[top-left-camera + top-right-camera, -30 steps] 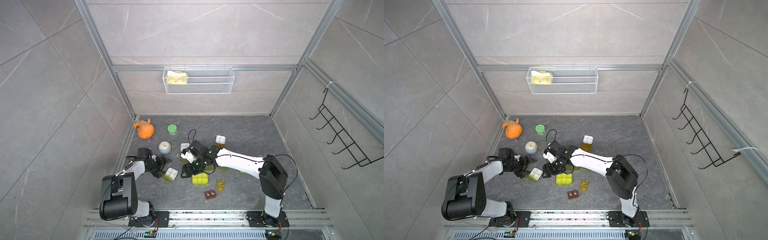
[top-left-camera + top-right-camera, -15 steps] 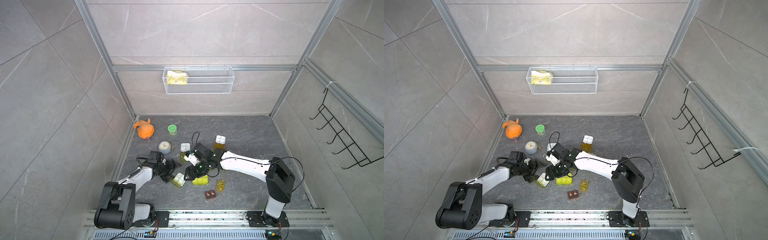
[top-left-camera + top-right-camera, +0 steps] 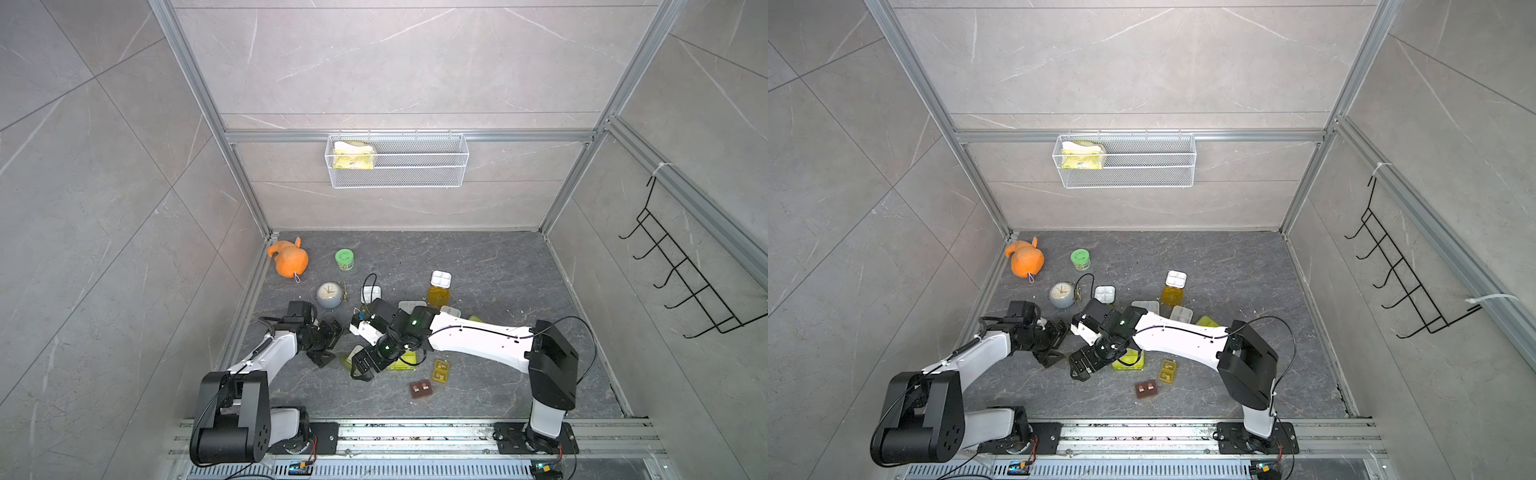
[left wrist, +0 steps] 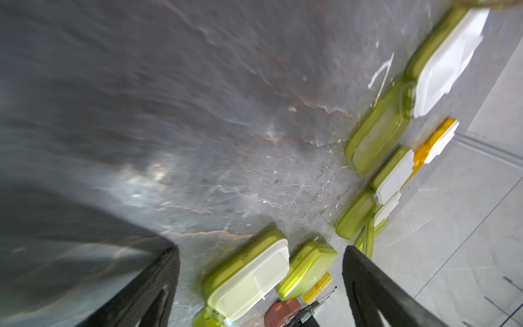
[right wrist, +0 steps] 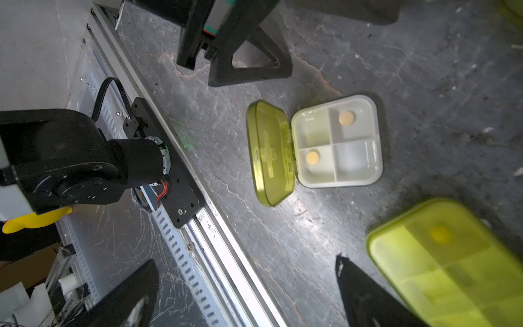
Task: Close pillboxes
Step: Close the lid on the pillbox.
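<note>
- Left gripper (image 3: pixel 328 344) hovers low over the dark floor (image 3: pixel 478 270), jaws spread wide with nothing between them. Half a second ago it was up against the small box; now a gap separates them.
- Open pillbox (image 5: pixel 336 141) lies on the floor between the two grippers, largely hidden under the right one in both top views. Its long axis runs lid to tray. The translucent yellow-green lid (image 5: pixel 268 153), embossed with a cross, is on the side of the left arm's base (image 5: pixel 65 161). The white four-cell tray (image 5: pixel 356 161) holds one pale round pill (image 5: pixel 346 118) in each of two diagonal cells.
- Right gripper (image 3: pixel 360 366) hangs above it, jaws wide apart and empty; a second ago it was farther back.
- Closed pillbox (image 5: pixel 452 263), yellow-green, sits just beside the right gripper.
</note>
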`<state>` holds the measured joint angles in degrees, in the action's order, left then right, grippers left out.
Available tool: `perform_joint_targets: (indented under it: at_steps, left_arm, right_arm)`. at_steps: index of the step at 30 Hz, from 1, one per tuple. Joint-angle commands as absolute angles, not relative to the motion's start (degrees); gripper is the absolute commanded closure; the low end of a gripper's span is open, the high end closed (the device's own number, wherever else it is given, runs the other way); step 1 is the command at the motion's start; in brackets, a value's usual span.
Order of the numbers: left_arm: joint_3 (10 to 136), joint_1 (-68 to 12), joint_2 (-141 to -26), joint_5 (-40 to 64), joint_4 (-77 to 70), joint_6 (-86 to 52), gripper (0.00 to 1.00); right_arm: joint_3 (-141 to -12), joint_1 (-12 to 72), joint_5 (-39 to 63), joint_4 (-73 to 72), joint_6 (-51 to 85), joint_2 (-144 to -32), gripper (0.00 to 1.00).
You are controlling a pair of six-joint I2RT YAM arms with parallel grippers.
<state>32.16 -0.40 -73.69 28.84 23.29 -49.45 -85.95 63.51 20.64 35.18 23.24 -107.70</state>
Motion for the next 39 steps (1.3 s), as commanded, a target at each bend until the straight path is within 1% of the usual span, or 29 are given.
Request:
perform_joint_targets:
  at_steps: [1,8,20,23,28,30,32,36,39]
  left_arm:
    - [35.15,2.11,-72.37,29.17,29.36,-44.4,0.08]
    - [34.91,3.83,-71.41,30.23,30.74,-42.76,0.07]
    - [34.91,4.56,-72.44,31.49,30.67,-41.75,0.07]
    - [35.23,4.57,-72.89,31.68,30.93,-41.36,0.07]
    - [35.62,4.57,-73.44,31.82,31.28,-40.89,0.07]
    - [35.78,4.57,-73.58,31.84,31.37,-40.79,0.07]
    - [35.94,4.57,-73.72,31.83,31.55,-40.61,0.07]
    - [36.04,4.57,-73.86,31.8,31.99,-40.29,0.07]
    - [36.17,4.57,-73.93,31.65,32.24,-40.13,0.06]
  right_arm:
    - [-89.54,63.73,19.23,38.38,20.4,-111.56,0.0]
    - [-97.55,64.34,18.01,44.05,16.57,-118.26,0.0]
    - [-105.49,64.18,15.31,50.14,12.49,-125.74,0.01]
    - [-105.8,63.94,15.84,50.03,12.39,-126.51,0.03]
    - [-105.17,63.21,17.83,48.63,12.89,-126.56,0.12]
    - [-105.03,62.94,17.89,48.42,13.01,-126.43,0.13]
    - [-104.94,62.69,16.88,48.48,12.77,-126.3,0.11]
    - [-105.43,62.52,14.44,49.43,11.37,-126.55,0.0]
    - [-106.34,62.24,13.82,50.29,10.57,-127.59,0.0]
